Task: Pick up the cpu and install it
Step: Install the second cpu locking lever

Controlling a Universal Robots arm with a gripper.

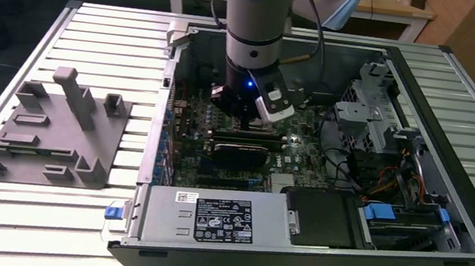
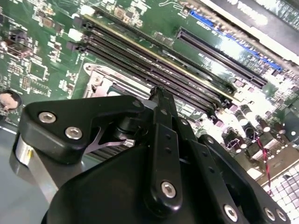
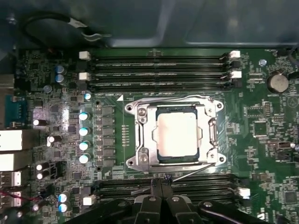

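Currently, exterior view: the gripper [image 1: 241, 112] hangs low inside the open computer case [image 1: 441, 214], over the motherboard [image 1: 306, 155].

Second wrist view: gripper fingers [image 2: 161, 140] are pressed together with nothing between them, above the memory slots [image 2: 154, 65].

First wrist view: the cpu [image 3: 176, 134] sits flat in its socket [image 3: 140, 135], square, pale silver top, thin dark rim. It lies just beyond the clenched gripper [image 3: 161, 179] tips, apart from them.
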